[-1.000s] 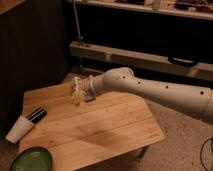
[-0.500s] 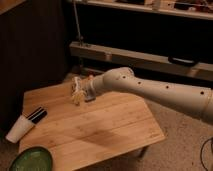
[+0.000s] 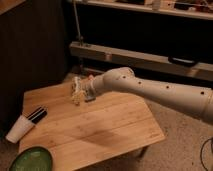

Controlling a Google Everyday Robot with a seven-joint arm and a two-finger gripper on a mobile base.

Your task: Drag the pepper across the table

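Observation:
My gripper [image 3: 77, 93] hangs high over the far part of the light wooden table [image 3: 100, 132], at the end of the white arm that reaches in from the right. Its pale fingers [image 3: 76, 85] point down and left and look spread, with nothing seen between them. A small orange-red piece, the pepper [image 3: 90, 78], shows just behind the gripper near the table's far edge, partly hidden by the wrist. A small blue-grey block [image 3: 89, 98] lies right beneath the wrist.
A whitish bottle-like object [image 3: 17, 131] with a dark striped end [image 3: 38, 114] lies at the table's left edge. A green bowl [image 3: 30, 160] sits at the near left corner. A dark shelf unit stands behind the table, and speckled floor lies to the right.

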